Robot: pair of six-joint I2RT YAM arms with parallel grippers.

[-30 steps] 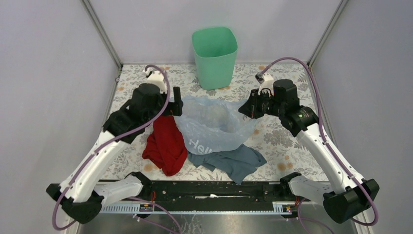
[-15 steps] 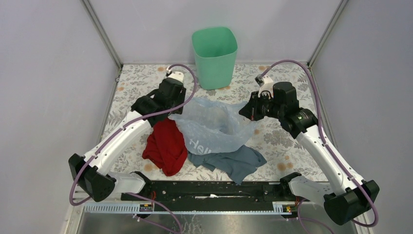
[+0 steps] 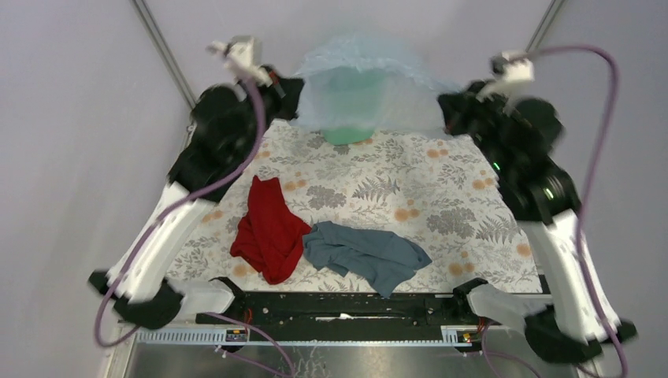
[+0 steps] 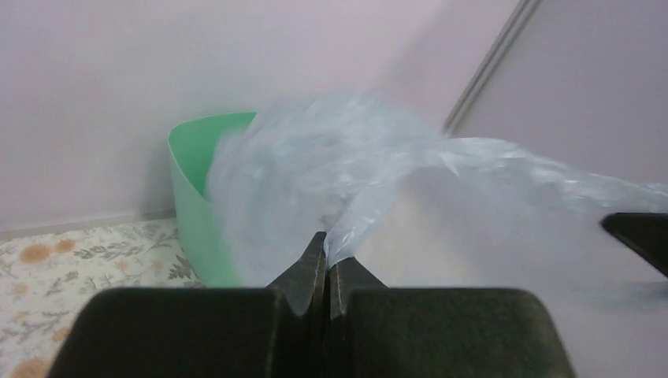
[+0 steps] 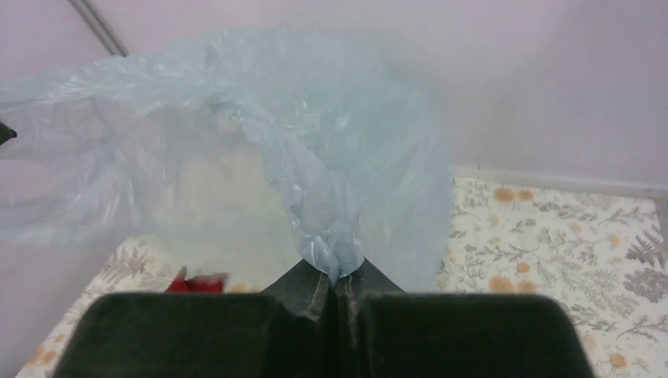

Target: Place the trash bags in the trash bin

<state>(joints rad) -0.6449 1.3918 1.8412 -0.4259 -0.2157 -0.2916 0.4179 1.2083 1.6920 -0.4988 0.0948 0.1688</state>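
Observation:
The pale-blue translucent trash bag (image 3: 370, 75) hangs in the air, stretched between my two grippers above and in front of the mint-green trash bin (image 3: 343, 134) at the back of the table. The bin's upper part shows only dimly through the plastic. My left gripper (image 3: 293, 88) is shut on the bag's left edge; in the left wrist view its jaws (image 4: 327, 256) pinch a fold of the bag (image 4: 354, 165) beside the bin (image 4: 189, 197). My right gripper (image 3: 446, 102) is shut on the right edge, and its jaws (image 5: 335, 276) hold a bunched knot of the bag (image 5: 315, 142).
A red cloth (image 3: 268, 228) and a grey-blue cloth (image 3: 366, 253) lie on the floral table cover (image 3: 441, 197) near the front. Pale walls and metal corner posts (image 3: 161, 51) close in the back and sides. The red cloth (image 5: 197, 282) peeks out in the right wrist view.
The left gripper has shut on the bag. Both arms have lifted the bag off the table and carried it back and up over the bin. The cloths have stayed put.

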